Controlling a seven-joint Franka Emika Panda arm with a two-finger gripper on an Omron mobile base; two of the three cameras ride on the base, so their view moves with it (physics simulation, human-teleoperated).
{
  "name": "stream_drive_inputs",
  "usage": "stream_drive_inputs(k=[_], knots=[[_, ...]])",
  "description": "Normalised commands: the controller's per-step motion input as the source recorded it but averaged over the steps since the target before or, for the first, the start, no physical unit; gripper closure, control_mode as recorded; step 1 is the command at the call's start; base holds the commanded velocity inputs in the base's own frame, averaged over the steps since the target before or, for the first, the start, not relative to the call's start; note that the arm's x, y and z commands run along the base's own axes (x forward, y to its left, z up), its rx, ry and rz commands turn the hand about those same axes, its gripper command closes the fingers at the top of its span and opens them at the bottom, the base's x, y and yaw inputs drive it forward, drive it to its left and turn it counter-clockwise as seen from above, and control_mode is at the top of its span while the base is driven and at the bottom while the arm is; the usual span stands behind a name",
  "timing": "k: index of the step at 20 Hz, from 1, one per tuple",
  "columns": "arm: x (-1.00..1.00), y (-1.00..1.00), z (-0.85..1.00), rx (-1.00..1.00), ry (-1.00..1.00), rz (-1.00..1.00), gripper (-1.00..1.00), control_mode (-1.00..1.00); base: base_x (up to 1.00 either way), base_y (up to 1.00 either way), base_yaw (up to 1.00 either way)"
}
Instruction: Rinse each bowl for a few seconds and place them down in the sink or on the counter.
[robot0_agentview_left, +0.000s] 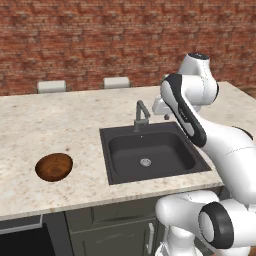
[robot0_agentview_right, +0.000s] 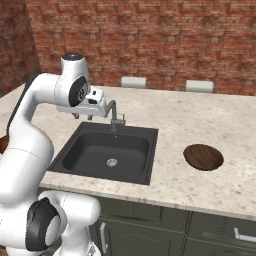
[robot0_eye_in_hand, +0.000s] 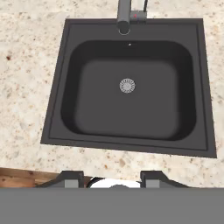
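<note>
Hand view is showing my gripper (robot0_eye_in_hand: 112, 178) hovering above the sink (robot0_eye_in_hand: 57, 100), fingers (robot0_eye_in_hand: 72, 178) standing partly apart, grasping nothing and touching nothing. The black basin is holding nothing but its silver drain (robot0_eye_in_hand: 127, 85), with the faucet (robot0_eye_in_hand: 124, 15) at its far rim. Two wooden bowls are sitting on the counter (robot0_agentview_left: 30, 125), well apart from the sink.

sink (robot0_eye_in_hand: 131, 87) basin open, faucet (robot0_eye_in_hand: 124, 15) at rim

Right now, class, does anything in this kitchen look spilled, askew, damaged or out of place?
Nothing stands out. One bowl sits upright on the counter on each side of the sink, apart from its rim. The basin looks dry, the faucet stands straight, and no spill or damage shows.
</note>
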Motion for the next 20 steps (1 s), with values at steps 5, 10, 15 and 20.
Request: stream_drive_inputs(k=[5,10,15,20], knots=[[-0.13,0.00,0.00,0.00,-0.06,0.00,-1.00,-1.00,0.00,0.00,0.00],[-0.39,0.00,0.00,-0.01,-0.15,-0.01,-1.00,-1.00,0.00,0.00,0.00],[-0.41,-0.02,0.00,-0.01,-0.13,-0.01,-1.00,-1.00,0.00,0.00,0.00],[-0.26,-0.24,0.00,0.00,-0.14,0.00,-1.00,-1.00,0.00,0.00,0.00]])
